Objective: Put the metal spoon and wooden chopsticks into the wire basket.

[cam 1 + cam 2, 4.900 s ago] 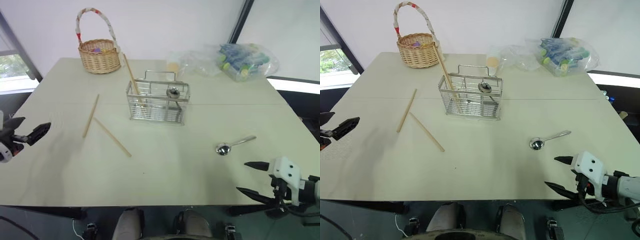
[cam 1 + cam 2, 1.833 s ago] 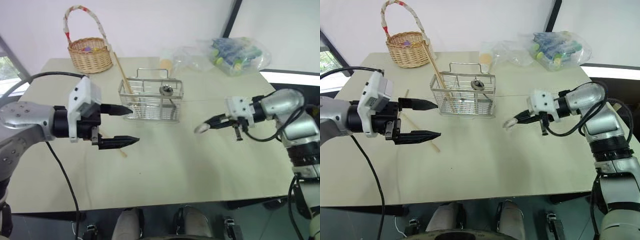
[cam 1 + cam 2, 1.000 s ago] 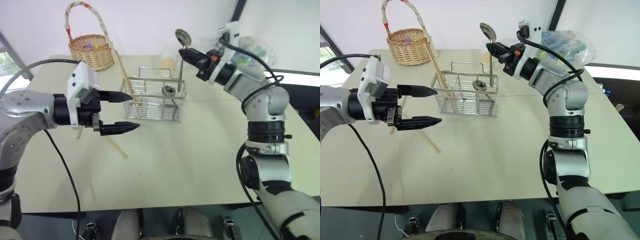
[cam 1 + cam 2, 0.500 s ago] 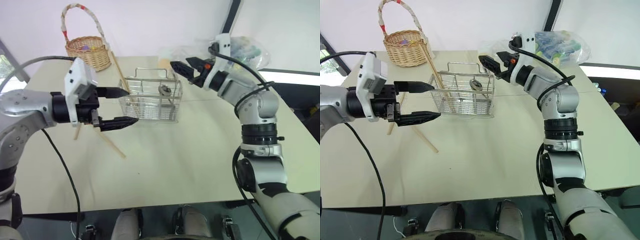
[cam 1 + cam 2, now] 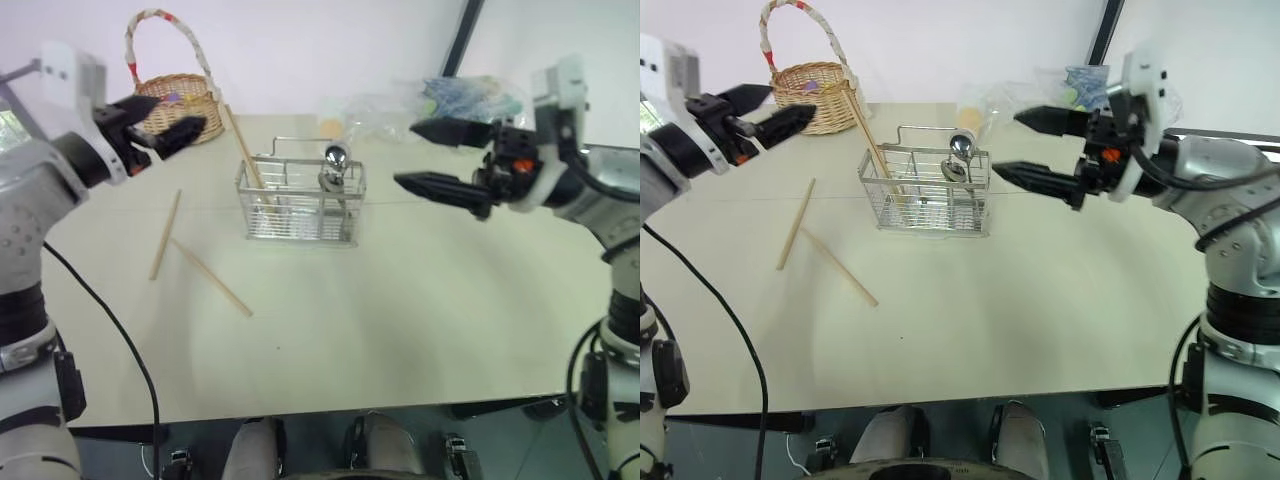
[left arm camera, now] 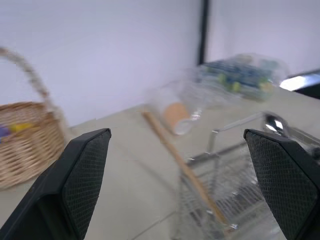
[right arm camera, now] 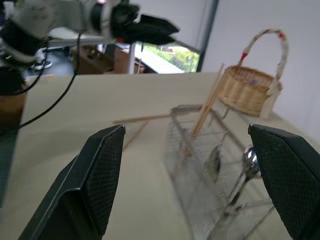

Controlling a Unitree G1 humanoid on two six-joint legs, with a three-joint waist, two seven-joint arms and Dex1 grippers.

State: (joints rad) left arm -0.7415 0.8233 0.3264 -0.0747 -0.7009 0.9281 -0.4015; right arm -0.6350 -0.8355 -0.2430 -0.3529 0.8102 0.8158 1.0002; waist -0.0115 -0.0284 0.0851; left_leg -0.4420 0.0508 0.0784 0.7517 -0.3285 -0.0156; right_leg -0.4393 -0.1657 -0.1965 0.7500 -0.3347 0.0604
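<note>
The wire basket [image 5: 298,210] stands mid-table, toward the back. Two metal spoons stand in it, one with its bowl [image 5: 336,155] above the rim and another [image 5: 327,179] lower down. Two wooden chopsticks lean out of its left end. Two more chopsticks [image 5: 165,233] [image 5: 210,277] lie on the table left of it. My right gripper [image 5: 404,153] hovers open and empty to the right of the basket, pointing at it. My left gripper [image 5: 180,115] hangs open and empty at the far left, in front of the wicker basket.
A round wicker basket [image 5: 180,100] with a tall handle sits at the back left corner. Clear plastic bags of bottles [image 5: 470,100] and a small cup [image 5: 330,127] lie along the back edge. The table's near half is bare.
The right gripper let go of the spoon, which now stands in the wire basket, and drew back to the right. The left gripper swung away from the basket toward the back left.
</note>
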